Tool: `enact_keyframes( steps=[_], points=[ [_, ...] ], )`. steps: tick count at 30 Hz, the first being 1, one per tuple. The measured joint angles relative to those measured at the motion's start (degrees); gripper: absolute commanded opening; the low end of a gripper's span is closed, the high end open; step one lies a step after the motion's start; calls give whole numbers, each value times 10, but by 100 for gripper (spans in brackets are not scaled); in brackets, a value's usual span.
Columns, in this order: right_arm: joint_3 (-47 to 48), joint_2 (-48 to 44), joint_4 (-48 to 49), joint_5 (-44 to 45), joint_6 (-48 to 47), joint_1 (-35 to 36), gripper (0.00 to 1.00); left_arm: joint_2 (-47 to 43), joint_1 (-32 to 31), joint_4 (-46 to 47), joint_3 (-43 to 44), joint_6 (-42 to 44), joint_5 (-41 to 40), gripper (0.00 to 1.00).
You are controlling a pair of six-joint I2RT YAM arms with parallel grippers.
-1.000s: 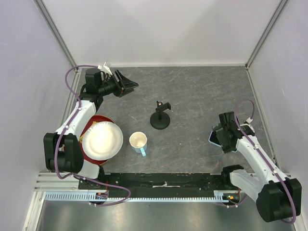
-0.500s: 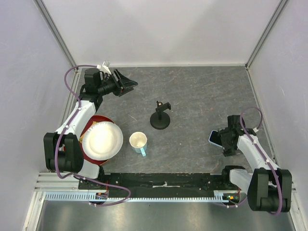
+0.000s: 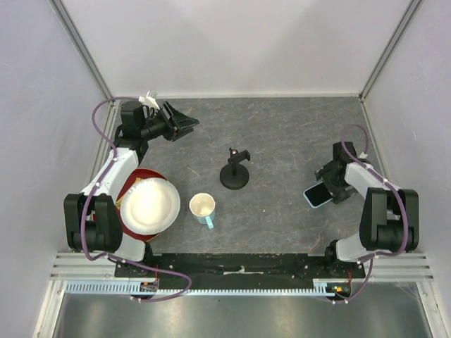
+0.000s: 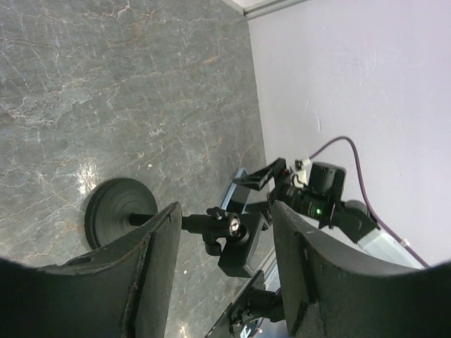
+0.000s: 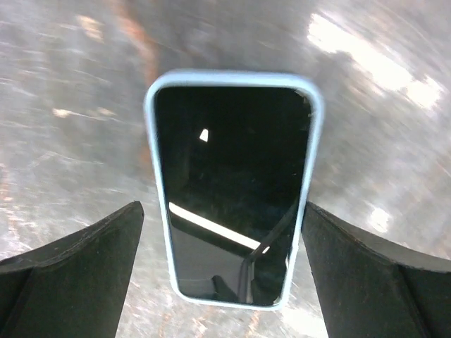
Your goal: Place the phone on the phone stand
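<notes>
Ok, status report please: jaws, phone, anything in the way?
Right jaws open, straddling the flat black-screened, light-blue-edged phone, not gripped. Left jaws open, far left. Small black disc-base phone stand bare; nothing between phone and stand.

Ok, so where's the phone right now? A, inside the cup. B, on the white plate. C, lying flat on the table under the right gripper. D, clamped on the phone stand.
C: the phone lies screen up on the table, between the spread fingers of the right gripper, and the phone stand holds nothing.
</notes>
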Motion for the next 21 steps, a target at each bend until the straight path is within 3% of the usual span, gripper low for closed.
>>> enact_keyframes(
  steps=[5,9,14,21],
  points=[
    [89,97,27,-32,-95,13,98,3,2,10,-7,-8,2,60],
    [122,129,22,-17,-144,78,98,4,2,14,-9,-10,2,60],
    [132,140,12,0,-188,147,98,7,3,18,-10,-15,7,60],
    [122,134,5,4,-252,158,95,8,3,28,-13,-21,13,60]
  ],
)
